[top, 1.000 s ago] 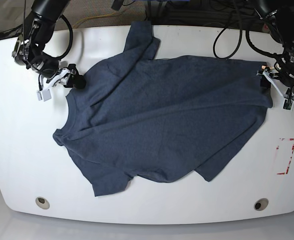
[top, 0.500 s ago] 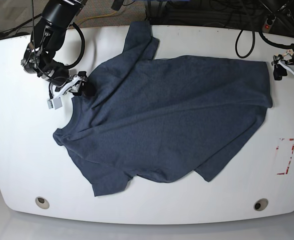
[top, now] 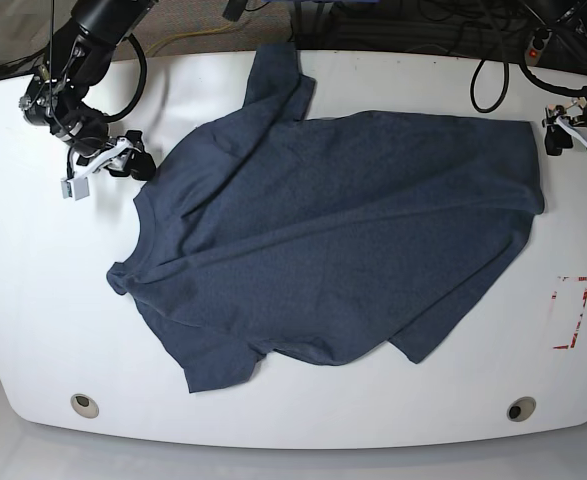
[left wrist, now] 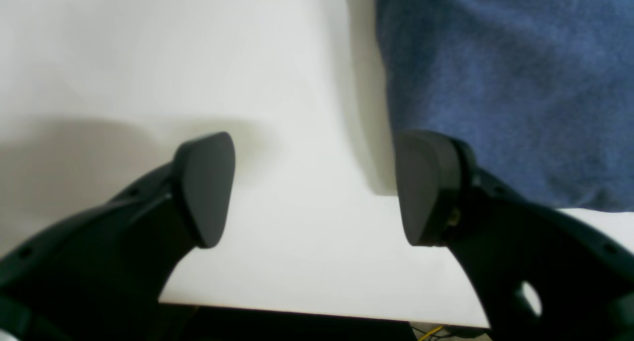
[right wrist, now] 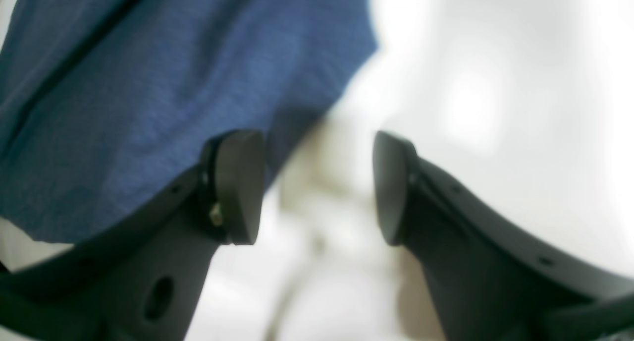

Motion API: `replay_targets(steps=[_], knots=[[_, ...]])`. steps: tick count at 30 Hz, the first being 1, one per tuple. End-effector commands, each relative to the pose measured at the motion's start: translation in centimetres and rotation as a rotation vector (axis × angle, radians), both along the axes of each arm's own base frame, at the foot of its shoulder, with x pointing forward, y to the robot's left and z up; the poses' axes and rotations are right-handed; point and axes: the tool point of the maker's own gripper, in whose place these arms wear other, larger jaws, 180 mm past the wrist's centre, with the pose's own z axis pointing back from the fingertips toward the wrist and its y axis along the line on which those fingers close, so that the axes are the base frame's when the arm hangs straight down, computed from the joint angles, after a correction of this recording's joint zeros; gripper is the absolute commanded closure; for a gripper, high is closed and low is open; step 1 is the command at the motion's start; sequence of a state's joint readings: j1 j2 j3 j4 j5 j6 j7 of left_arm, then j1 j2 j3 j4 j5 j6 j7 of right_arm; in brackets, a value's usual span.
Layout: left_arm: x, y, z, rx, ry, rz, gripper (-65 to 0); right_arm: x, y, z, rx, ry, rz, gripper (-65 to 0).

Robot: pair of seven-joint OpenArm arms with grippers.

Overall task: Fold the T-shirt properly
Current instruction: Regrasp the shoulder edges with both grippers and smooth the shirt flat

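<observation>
The T-shirt [top: 343, 240] is dark slate-blue and lies rumpled and skewed across the white table [top: 33, 300], one sleeve pointing to the far edge, the other to the front left. My right gripper [top: 108, 168] hovers just left of the shoulder, open. In the right wrist view, shirt cloth [right wrist: 173, 83] lies behind the left finger [right wrist: 237, 187], with nothing between the jaws of the gripper [right wrist: 317, 187]. My left gripper [top: 578, 145] stands open just off the hem's far right corner. In the left wrist view, the hem [left wrist: 505, 83] shows beyond the right finger [left wrist: 426, 192], and bare table sits between the jaws of the gripper [left wrist: 317, 187].
A red-marked rectangle [top: 570, 312] is on the table at the right. Two round holes [top: 85, 404] [top: 520, 408] sit near the front edge. Black cables [top: 453, 60] hang along the back edge.
My right gripper reached in to the shirt's shoulder, then drew back left and slightly up. My left gripper rose and moved right, off the hem corner. The shirt lies as before.
</observation>
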State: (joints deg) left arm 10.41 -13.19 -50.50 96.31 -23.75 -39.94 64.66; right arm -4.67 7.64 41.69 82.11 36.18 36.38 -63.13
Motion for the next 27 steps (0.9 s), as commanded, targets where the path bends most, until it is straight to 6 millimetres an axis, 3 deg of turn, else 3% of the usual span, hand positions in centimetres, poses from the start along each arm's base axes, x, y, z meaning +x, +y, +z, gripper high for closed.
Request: replay_targets(steps=[1, 7, 13, 22, 24, 26, 27], knots=[[0.7, 0.6, 1.4, 0.031, -0.039, -0.008, -47.2, -2.1, -0.3, -1.6, -0.043, 0.117, 0.028, -34.7], [0.7, 0.7, 1.3, 0.03, -0.035, -0.007, -47.2, -2.8, 2.8, -2.7, 0.025, 0.133, 0.028, -34.7], [0.7, 0.6, 1.3, 0.031, -0.036, -0.009, -47.2, -2.2, 6.1, -3.1, 0.068, 0.154, 0.074, -34.7], [0.7, 0.7, 1.4, 0.036, -0.038, -0.01, -47.2, -0.4, 6.7, -2.4, 0.096, 0.141, 0.038, -33.9], [0.9, 0.3, 1.2, 0.03, -0.032, -0.02, -47.1, 0.1, 6.6, -2.1, 0.091, 0.127, 0.036, -29.0], [1.1, -0.2, 0.9, 0.033, -0.017, -0.041, -46.8, 0.4, 6.2, -1.7, 0.078, 0.112, 0.037, -19.8], [1.1, -0.3, 0.7, 0.043, -0.003, -0.051, -46.9, 0.6, 5.8, -1.3, 0.064, 0.104, 0.037, -12.0]])
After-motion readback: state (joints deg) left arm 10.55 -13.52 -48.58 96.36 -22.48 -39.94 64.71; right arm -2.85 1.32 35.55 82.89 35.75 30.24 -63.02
